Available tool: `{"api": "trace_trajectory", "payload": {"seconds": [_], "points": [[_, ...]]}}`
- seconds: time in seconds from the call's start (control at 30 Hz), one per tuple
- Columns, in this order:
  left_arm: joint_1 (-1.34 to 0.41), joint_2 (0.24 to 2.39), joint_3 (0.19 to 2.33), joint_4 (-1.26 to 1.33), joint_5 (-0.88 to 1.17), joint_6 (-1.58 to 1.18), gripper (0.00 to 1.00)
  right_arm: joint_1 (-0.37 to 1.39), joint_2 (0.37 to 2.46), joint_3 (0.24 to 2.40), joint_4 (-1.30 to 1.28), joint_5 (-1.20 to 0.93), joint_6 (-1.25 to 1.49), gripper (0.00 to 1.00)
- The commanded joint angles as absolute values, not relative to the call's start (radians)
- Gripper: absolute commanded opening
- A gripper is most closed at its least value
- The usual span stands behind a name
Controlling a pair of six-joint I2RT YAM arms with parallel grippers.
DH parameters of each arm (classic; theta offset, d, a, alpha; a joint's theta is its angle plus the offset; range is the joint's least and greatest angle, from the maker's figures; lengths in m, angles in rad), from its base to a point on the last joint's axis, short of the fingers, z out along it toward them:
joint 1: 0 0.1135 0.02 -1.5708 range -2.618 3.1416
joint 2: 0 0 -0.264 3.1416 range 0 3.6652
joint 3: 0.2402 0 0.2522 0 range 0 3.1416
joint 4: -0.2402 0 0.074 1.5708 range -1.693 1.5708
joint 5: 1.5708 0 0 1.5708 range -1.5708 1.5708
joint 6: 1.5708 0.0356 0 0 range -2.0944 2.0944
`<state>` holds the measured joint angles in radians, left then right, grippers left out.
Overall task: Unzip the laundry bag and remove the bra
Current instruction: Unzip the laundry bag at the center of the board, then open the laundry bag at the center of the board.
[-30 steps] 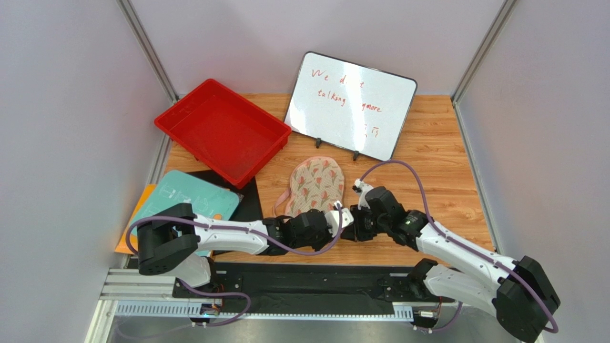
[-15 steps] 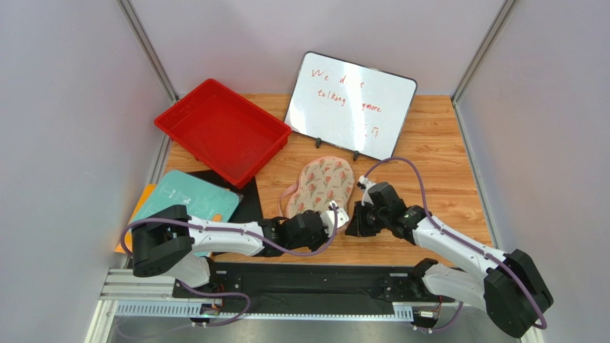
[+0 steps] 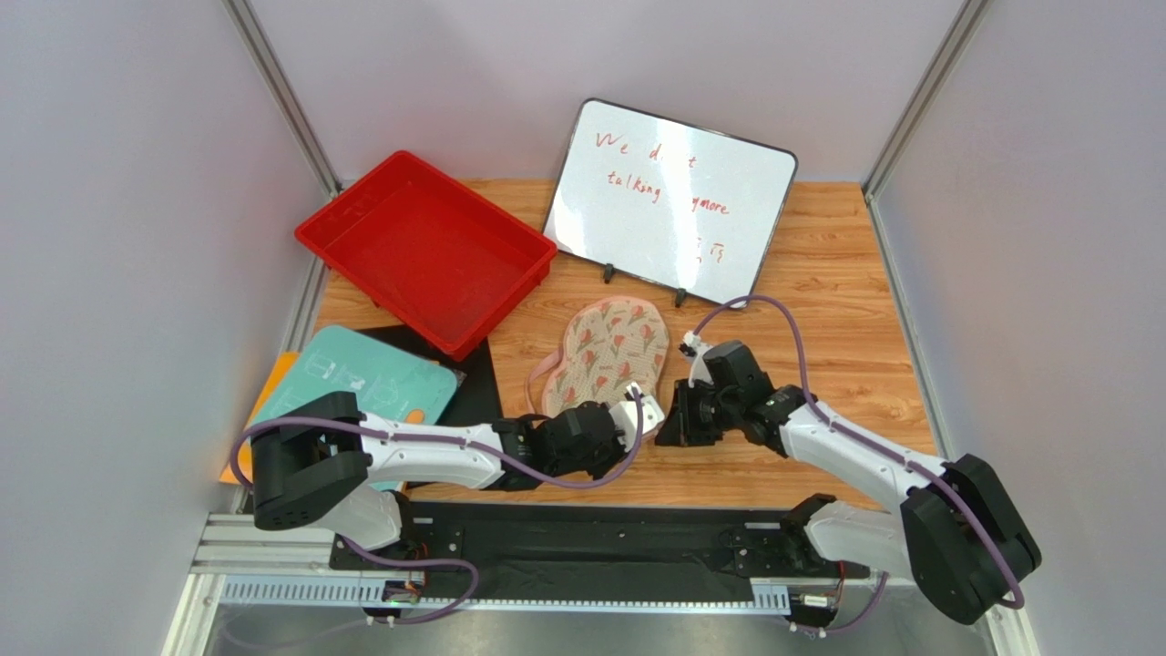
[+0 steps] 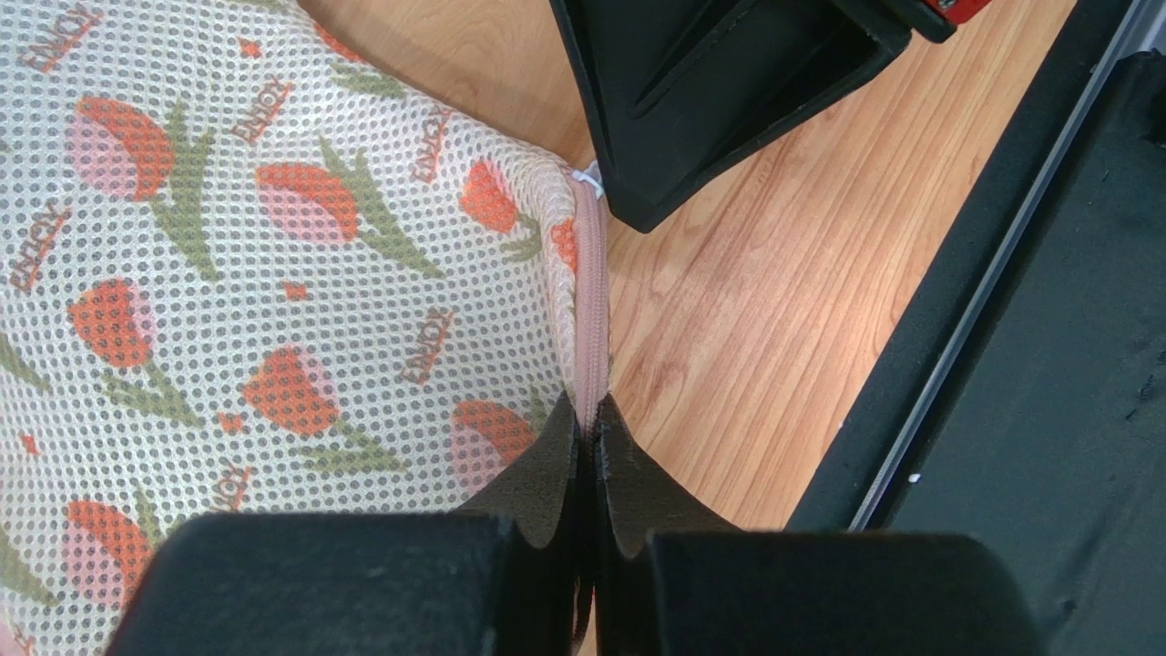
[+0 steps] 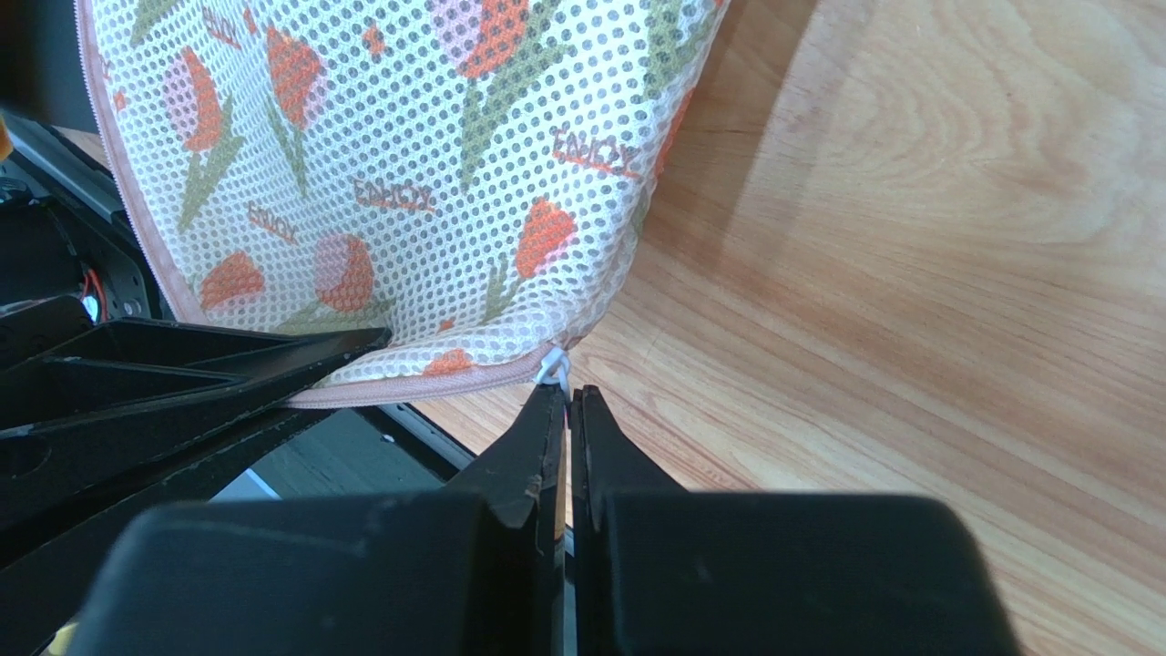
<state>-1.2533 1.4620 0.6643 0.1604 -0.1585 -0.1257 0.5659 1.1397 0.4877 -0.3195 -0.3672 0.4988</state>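
The laundry bag (image 3: 611, 353), a cream mesh pouch with red tulip print and pink zipper edging, lies on the wooden table in front of the whiteboard. My left gripper (image 3: 638, 412) is shut on the bag's pink zipper edge (image 4: 590, 328) at its near end. My right gripper (image 3: 672, 425) is shut at the same near corner, and its tips pinch the small white zipper pull (image 5: 552, 365). The bag partly fills the left wrist view (image 4: 274, 274) and the right wrist view (image 5: 411, 164). The zipper looks closed. The bra is hidden.
A red tray (image 3: 424, 250) stands at the back left. A whiteboard (image 3: 671, 198) with red writing leans at the back. A teal board (image 3: 363, 380) on a black mat lies at the left. A black rail (image 3: 602, 533) runs along the near edge.
My right arm has drawn in a little to the left and away from me. The bag's far end has swung slightly right. Both grippers stay shut at its near corner.
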Motion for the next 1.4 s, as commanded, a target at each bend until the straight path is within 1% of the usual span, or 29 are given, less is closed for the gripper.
{"api": "trace_trajectory", "payload": {"seconds": [0.0,0.13,0.2,0.23,0.27,0.3,0.33,0.37,0.4,0.43,0.47,0.5,0.57,0.6,0.63,0.67,0.73,0.8,0.97,1.0,1.1,1.17,1.23,1.27,1.3,1.33,1.37], "points": [[-1.252,1.422,0.643,0.103,-0.161,-0.141,0.00,0.528,1.164,0.523,-0.313,-0.244,0.453,0.00],[-1.252,1.422,0.658,0.101,-0.130,-0.156,0.00,0.528,1.151,0.538,-0.333,-0.259,0.451,0.00],[-1.252,1.404,0.679,0.123,-0.069,-0.181,0.00,0.528,1.134,0.545,-0.353,-0.256,0.454,0.06],[-1.252,1.401,0.687,0.133,-0.045,-0.187,0.09,0.528,1.123,0.551,-0.376,-0.249,0.454,0.21],[-1.252,1.401,0.699,0.140,-0.011,-0.195,0.14,0.528,1.102,0.555,-0.391,-0.241,0.453,0.36],[-1.250,1.419,0.733,0.134,-0.006,-0.199,0.18,0.526,1.091,0.557,-0.405,-0.227,0.454,0.48],[-1.252,1.431,0.751,0.126,-0.006,-0.204,0.18,0.528,1.082,0.560,-0.434,-0.195,0.453,0.63],[-1.252,1.449,0.771,0.114,-0.024,-0.204,0.18,0.526,1.062,0.566,-0.449,-0.177,0.459,0.70],[-1.250,1.492,0.816,0.077,-0.040,-0.206,0.17,0.525,1.052,0.569,-0.463,-0.163,0.463,0.74],[-1.250,1.515,0.839,0.055,-0.052,-0.206,0.16,0.525,1.043,0.574,-0.491,-0.135,0.472,0.81],[-1.252,1.558,0.859,0.035,-0.063,-0.210,0.16,0.525,1.023,0.580,-0.503,-0.120,0.483,0.82],[-1.252,1.577,0.889,0.014,-0.060,-0.212,0.19,0.525,1.011,0.583,-0.515,-0.106,0.491,0.84],[-1.252,1.609,0.905,0.009,-0.048,-0.219,0.32,0.525,0.986,0.595,-0.549,-0.066,0.502,0.85],[-1.252,1.614,0.908,0.015,-0.045,-0.222,0.46,0.523,0.962,0.600,-0.567,-0.046,0.502,0.86],[-1.252,1.615,0.907,0.021,-0.044,-0.224,0.56,0.522,0.953,0.603,-0.575,-0.038,0.502,0.86],[-1.252,1.612,0.902,0.028,-0.049,-0.227,0.69,0.522,0.940,0.612,-0.584,-0.031,0.503,0.86],[-1.250,1.606,0.899,0.028,-0.067,-0.227,0.81,0.520,0.917,0.621,-0.610,-0.009,0.503,0.86],[-1.250,1.588,0.893,0.022,-0.083,-0.225,0.98,0.520,0.893,0.629,-0.630,-0.002,0.503,0.86],[-1.250,1.491,0.845,0.025,-0.138,-0.225,1.00,0.520,0.841,0.627,-0.638,-0.002,0.471,0.85],[-1.249,1.476,0.835,0.025,-0.147,-0.225,1.00,0.520,0.830,0.629,-0.643,0.035,0.463,0.85],[-1.227,1.416,0.798,0.015,-0.184,-0.238,1.00,0.520,0.792,0.630,-0.646,0.040,0.454,0.85],[-1.184,1.364,0.761,0.012,-0.186,-0.265,1.00,0.519,0.769,0.635,-0.635,0.020,0.446,0.84],[-1.145,1.289,0.730,0.012,-0.187,-0.287,1.00,0.525,0.761,0.637,-0.589,-0.081,0.413,0.83],[-1.106,1.258,0.703,0.009,-0.192,-0.308,1.00,0.532,0.771,0.640,-0.568,-0.113,0.400,0.80],[-1.080,1.226,0.689,0.005,-0.196,-0.319,1.00,0.549,0.781,0.647,-0.548,-0.138,0.391,0.79],[-1.054,1.163,0.675,0.005,-0.207,-0.331,1.00,0.604,0.796,0.658,-0.545,-0.126,0.382,0.78],[-0.986,1.131,0.652,-0.035,-0.221,-0.368,1.00,0.639,0.839,0.688,-0.546,-0.105,0.364,0.77]]}}
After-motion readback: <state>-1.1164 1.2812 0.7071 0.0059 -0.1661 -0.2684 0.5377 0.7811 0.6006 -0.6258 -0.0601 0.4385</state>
